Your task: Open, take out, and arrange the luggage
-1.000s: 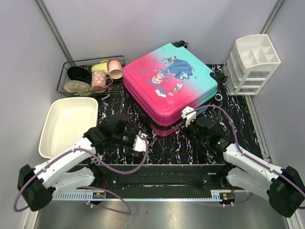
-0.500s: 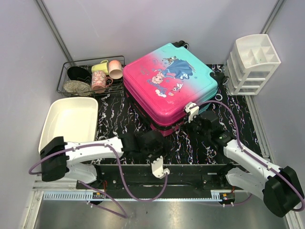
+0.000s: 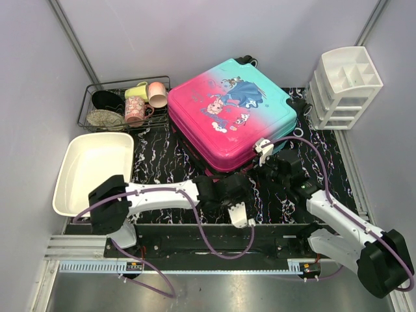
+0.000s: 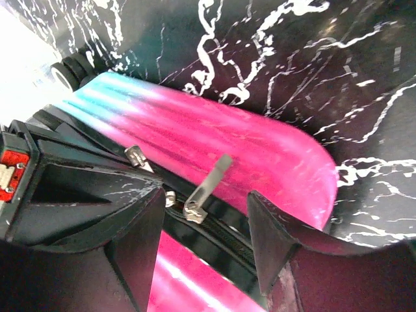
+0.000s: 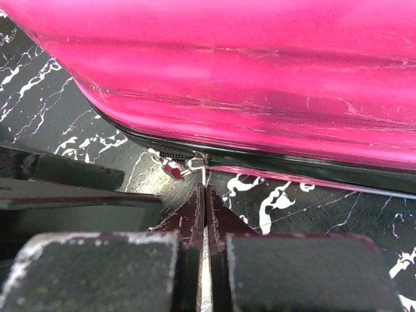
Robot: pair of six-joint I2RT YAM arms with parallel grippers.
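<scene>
The luggage (image 3: pixel 231 110), a teal-to-pink hard-shell suitcase, lies flat and zipped shut at the middle of the table. My left gripper (image 3: pixel 235 185) is at its near pink corner. In the left wrist view it (image 4: pixel 205 224) stands open, its fingers (image 4: pixel 140 240) either side of a silver zipper pull (image 4: pixel 209 187) on the black zipper band, not touching it. My right gripper (image 3: pixel 263 170) is at the suitcase's near right edge. In the right wrist view it (image 5: pixel 205 192) is shut on a thin silver zipper pull (image 5: pixel 204 174), next to a second slider with a small red tag (image 5: pixel 173 170).
A wire rack (image 3: pixel 88 104) with cups and bowls stands at the back left. A white rectangular tub (image 3: pixel 91 172) sits at the left. A white drawer organizer (image 3: pixel 344 88) stands at the back right. The marbled black mat (image 3: pixel 156 156) covers the table.
My left arm has swung right, from in front of the tub to the suitcase's near corner, and its jaws have narrowed. The right gripper has kept its place at the zipper, staying shut.
</scene>
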